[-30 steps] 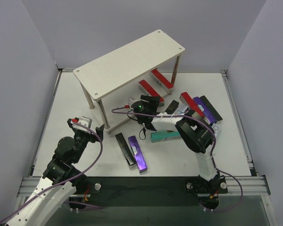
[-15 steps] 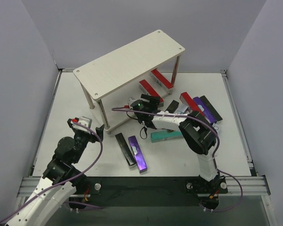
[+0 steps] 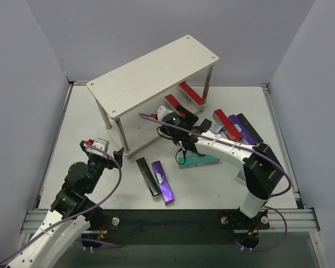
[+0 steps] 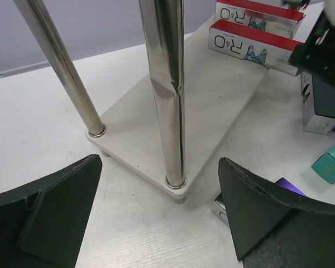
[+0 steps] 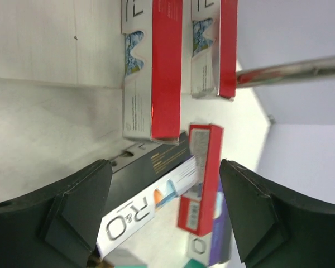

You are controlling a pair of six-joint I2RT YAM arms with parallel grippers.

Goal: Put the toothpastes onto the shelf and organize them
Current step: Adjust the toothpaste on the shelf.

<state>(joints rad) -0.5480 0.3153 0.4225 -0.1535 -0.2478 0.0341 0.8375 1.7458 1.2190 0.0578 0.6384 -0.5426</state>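
Note:
The shelf [image 3: 153, 72] stands at the back. Two red toothpastes [image 3: 175, 105] [image 3: 191, 93] lie side by side on its lower board [image 5: 44, 39]. My right gripper [image 3: 181, 120] hovers just in front of that board, open and holding nothing. In the right wrist view its jaws [image 5: 164, 195] frame a black-and-white carton [image 5: 151, 184] and a red one [image 5: 201, 178] on the table below, with the shelved red cartons [image 5: 153, 67] ahead. My left gripper [image 3: 116, 155] is open and empty near the shelf's front leg [image 4: 164, 84].
Loose cartons lie on the table: black [image 3: 148, 177] and purple [image 3: 162, 182] in the middle front, teal [image 3: 198, 161] under the right arm, red [image 3: 226, 124], purple [image 3: 241, 128] and black [image 3: 250, 127] at the right. Grey walls close in both sides.
My right gripper's jaws have spread wider and it has shifted slightly right at the lower board. The right arm's elbow has swung out to the right. The left arm has not moved.

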